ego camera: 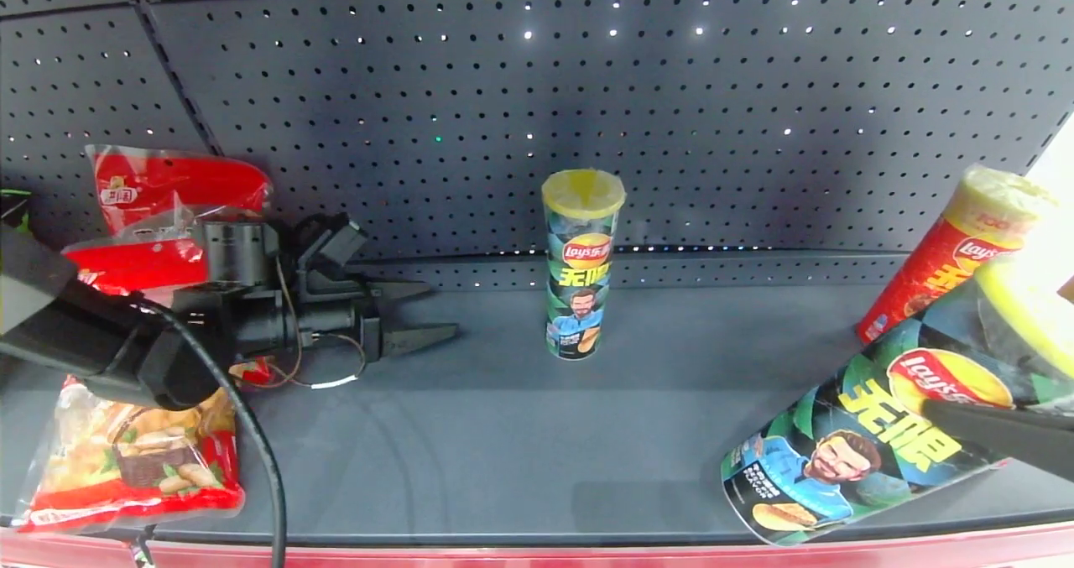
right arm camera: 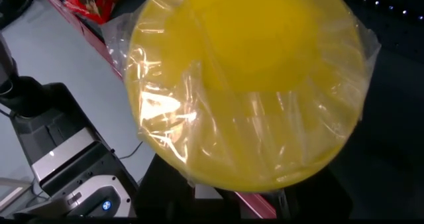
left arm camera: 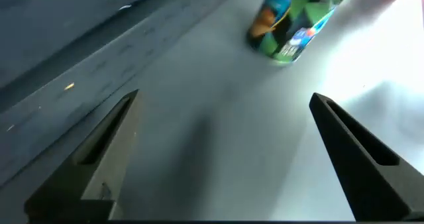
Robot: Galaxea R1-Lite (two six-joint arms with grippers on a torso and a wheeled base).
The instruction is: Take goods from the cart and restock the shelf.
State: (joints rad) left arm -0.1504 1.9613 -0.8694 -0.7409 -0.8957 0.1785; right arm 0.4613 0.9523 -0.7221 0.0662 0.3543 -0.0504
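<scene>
A green chip can with a yellow lid stands upright in the middle of the grey shelf. My left gripper hovers open and empty just above the shelf, left of that can, fingers pointing toward it. In the left wrist view the can lies ahead beyond the spread fingers. A second green chip can hangs tilted over the shelf's front right corner, with my right gripper shut on it. Its plastic-wrapped yellow lid faces the right wrist camera.
A red chip can stands at the shelf's right end, just behind the held can. Red snack bags are stacked at the back left, and a peanut bag lies at the front left. A perforated back wall closes the shelf.
</scene>
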